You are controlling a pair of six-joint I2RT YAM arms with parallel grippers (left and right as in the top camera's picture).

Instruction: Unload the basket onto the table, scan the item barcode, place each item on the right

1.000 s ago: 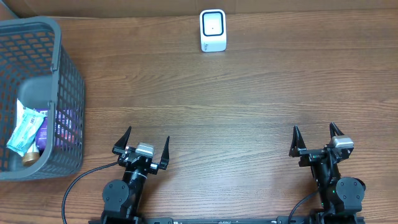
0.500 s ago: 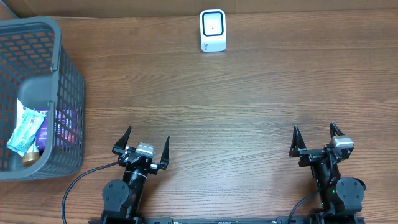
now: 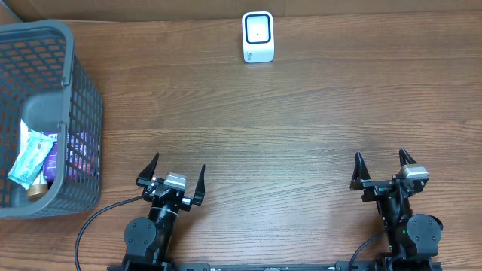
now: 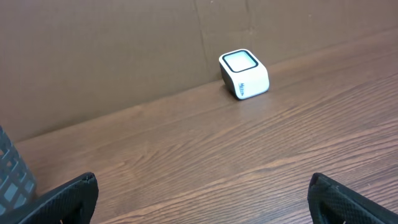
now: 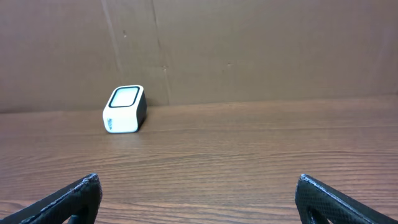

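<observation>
Brown wood-grain table (image 3: 301, 128). Small white box-shaped barcode scanner with a dark-rimmed window (image 3: 257, 36): far edge, centre, before the brown cardboard wall (image 5: 249, 43). Dark grey plastic lattice basket (image 3: 84, 98): left edge, holding a pale blue packet (image 3: 28, 160) against a purple package (image 3: 54, 158). Left gripper (image 3: 178, 167) and right gripper (image 3: 382, 158): near edge, jaws spread wide, well apart from basket and scanner.
</observation>
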